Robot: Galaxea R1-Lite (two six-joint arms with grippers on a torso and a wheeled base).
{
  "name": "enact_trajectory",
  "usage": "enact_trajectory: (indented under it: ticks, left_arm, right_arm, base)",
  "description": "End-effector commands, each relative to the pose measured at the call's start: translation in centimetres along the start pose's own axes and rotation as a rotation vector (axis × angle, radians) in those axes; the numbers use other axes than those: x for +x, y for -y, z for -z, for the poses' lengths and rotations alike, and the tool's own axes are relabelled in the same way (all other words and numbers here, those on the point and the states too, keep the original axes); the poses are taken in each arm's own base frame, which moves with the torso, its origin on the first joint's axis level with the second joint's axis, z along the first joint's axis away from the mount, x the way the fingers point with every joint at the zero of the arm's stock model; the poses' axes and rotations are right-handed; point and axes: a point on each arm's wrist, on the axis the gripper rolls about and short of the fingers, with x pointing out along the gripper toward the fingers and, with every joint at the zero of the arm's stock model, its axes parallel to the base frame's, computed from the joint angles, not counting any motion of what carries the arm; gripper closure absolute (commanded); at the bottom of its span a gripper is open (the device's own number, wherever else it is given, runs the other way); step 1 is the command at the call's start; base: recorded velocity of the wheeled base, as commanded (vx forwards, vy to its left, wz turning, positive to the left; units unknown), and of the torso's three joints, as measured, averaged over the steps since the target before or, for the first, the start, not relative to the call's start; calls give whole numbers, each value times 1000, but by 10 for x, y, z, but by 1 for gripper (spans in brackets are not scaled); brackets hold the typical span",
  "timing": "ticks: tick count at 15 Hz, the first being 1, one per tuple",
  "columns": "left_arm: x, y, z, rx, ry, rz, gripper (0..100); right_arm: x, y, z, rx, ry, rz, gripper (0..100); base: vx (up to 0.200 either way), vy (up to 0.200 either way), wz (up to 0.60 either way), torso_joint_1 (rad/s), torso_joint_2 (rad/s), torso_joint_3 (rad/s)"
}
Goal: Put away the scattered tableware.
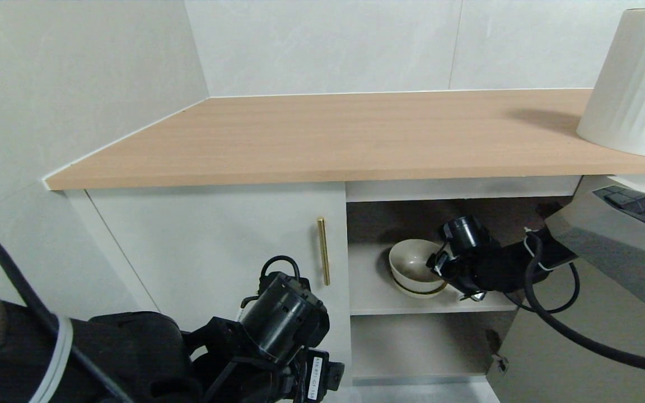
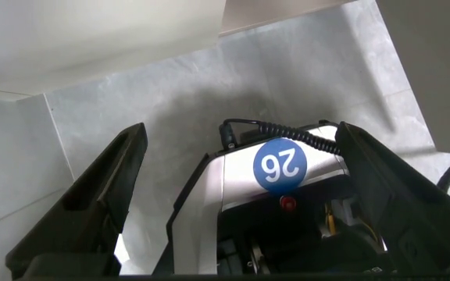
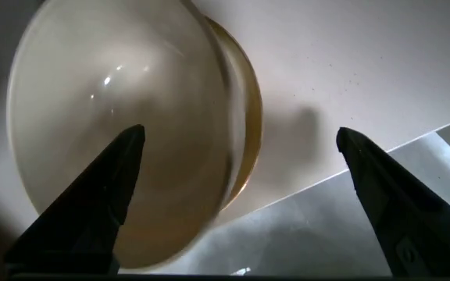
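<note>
R gripper (image 3: 239, 134) spread by bowl (image 1: 411, 267), maybe stacked, shelf (image 1: 368, 291)

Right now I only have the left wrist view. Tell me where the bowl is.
Observer: The bowl sits on the upper shelf of the cabinet, whose right side stands open.
Operator: Say what is under it.
Observer: It rests on a second dish with a brownish rim.
Operator: Report the right gripper.
Observer: The right gripper is at the bowl with its fingers open, not clamped on it. One finger is in front of the bowl and the other is over bare shelf.
</note>
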Motion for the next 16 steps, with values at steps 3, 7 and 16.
enact_trajectory:
  ticks: [3, 7, 16]
  left_arm:
    - [-12, -7, -6, -21, 30, -2, 0]
    - [-38, -26, -15, -69, 85, -30, 0]
    - [-79, -54, -13, -77, 152, -60, 0]
  right_arm:
    - [-40, -1, 6, -73, -46, -25, 0]
    - [-98, 15, 17, -264, -110, -91, 0]
    - [-251, 37, 3, -509, -253, -230, 0]
  base:
    - [0, 0, 0, 0, 0, 0]
    - [0, 0, 0, 0, 0, 0]
    - [0, 0, 0, 0, 0, 0]
